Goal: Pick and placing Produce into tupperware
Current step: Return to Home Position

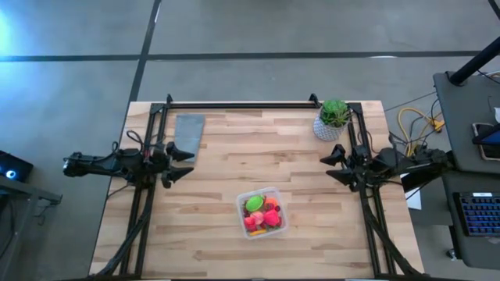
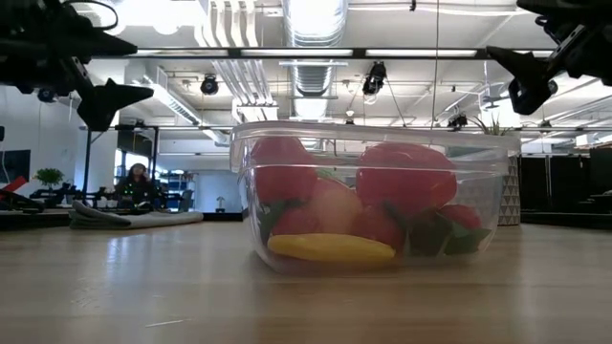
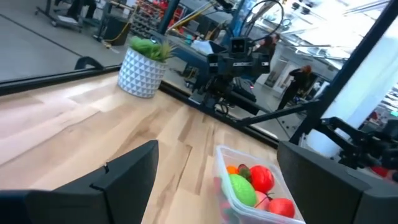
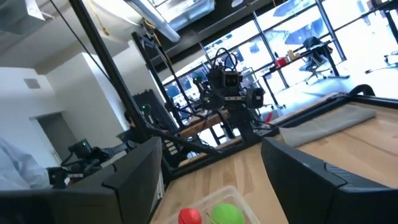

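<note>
The clear tupperware (image 1: 262, 212) stands on the table near its front middle, with the produce (image 1: 261, 212) inside: green, red, pink and orange pieces, a yellow one at the bottom (image 2: 331, 248). My left gripper (image 1: 181, 162) hovers open at the table's left side, drawn back by its base, pointing level toward the middle. My right gripper (image 1: 336, 167) hovers open at the right side, likewise drawn back. Both are well clear of the container, and nothing is between their fingers (image 3: 124, 180) (image 4: 134, 177).
A flat grey cloth (image 1: 188, 133) lies at the far left of the table. A green potted plant in a white pot (image 1: 332, 120) stands at the far right corner. Black frame rails (image 1: 242, 104) run along the far edge and both sides. A person (image 2: 137, 183) sits in the room beyond.
</note>
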You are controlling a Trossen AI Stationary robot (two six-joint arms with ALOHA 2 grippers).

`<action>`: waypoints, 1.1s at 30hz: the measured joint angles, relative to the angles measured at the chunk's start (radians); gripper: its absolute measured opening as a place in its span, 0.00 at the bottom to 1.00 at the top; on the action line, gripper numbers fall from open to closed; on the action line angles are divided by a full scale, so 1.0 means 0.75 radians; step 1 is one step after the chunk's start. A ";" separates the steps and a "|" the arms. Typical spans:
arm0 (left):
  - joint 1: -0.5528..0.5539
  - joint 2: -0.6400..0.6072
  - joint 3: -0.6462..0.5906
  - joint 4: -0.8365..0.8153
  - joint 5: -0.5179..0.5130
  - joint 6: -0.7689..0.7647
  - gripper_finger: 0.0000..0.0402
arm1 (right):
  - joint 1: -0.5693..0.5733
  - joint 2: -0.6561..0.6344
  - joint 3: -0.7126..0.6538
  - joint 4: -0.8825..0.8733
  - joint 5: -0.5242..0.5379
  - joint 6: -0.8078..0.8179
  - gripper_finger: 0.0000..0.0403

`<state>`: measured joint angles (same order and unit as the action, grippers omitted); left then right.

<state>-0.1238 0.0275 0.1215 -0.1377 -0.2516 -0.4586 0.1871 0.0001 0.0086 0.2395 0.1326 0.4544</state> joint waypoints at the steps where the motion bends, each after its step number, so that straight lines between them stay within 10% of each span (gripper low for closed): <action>1: 0.000 0.000 -0.003 0.000 -0.011 -0.001 0.78 | 0.000 0.000 0.000 -0.002 0.000 -0.007 0.67; 33: 0.000 0.018 -0.021 -0.048 -0.156 0.202 0.78 | 0.000 0.065 0.002 -0.257 0.209 -0.083 0.67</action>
<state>-0.1235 0.0414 0.1059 -0.1734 -0.3683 -0.3068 0.1871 0.0489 0.0101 0.0467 0.2893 0.3920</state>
